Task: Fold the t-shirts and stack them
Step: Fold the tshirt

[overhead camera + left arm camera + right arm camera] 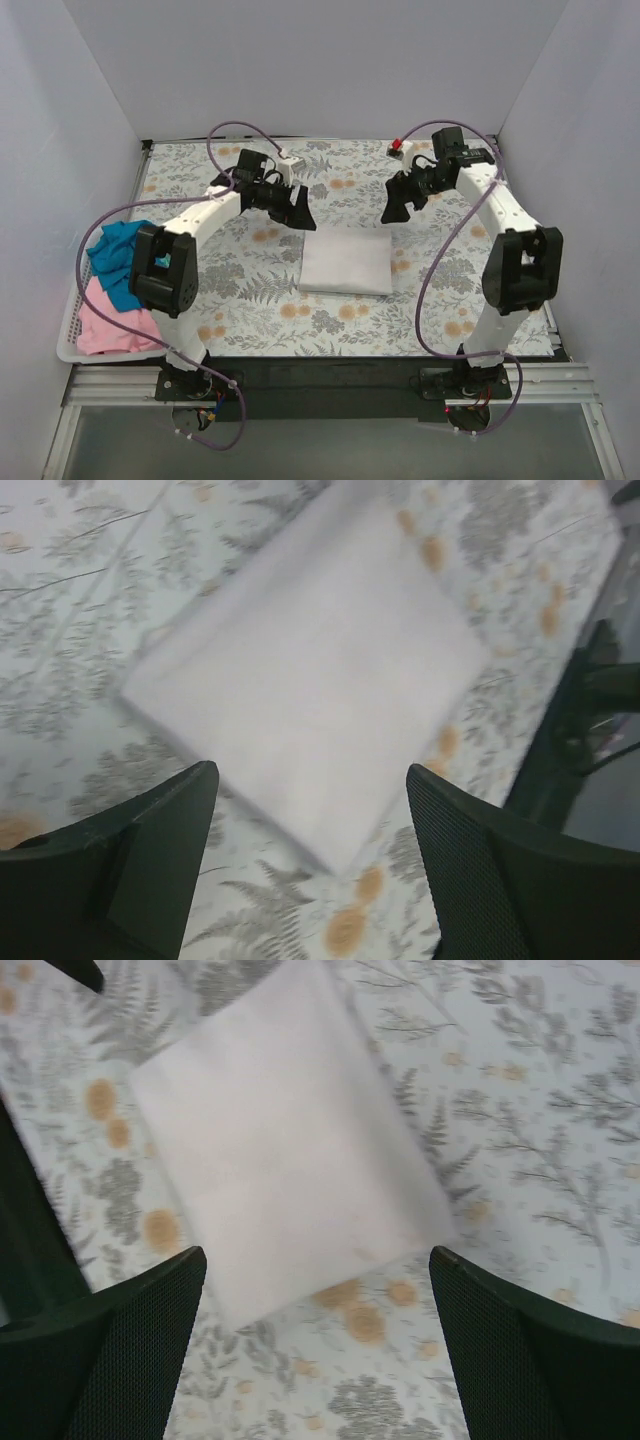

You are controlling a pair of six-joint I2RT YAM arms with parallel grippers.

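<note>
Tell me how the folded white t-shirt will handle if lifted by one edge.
The white t-shirt is soft cloth folded flat, so it would probably droop and unfold. It looks thin, likely light. Pushed, it may bunch on the floral table cover.

- The folded shirt (346, 264) lies flat on the table cover (250, 285), in the middle between the two arms.
- The left gripper (302, 214) hangs over the cover, just behind the folded shirt's far left corner.
- The right gripper (394, 210) hangs just behind its far right corner.
- The basket (68, 351) sits at the table's left edge, well apart from the folded shirt.
- In the basket lie the back shirt (118, 260) and, touching it on the near side, the front shirt (113, 326).
</note>
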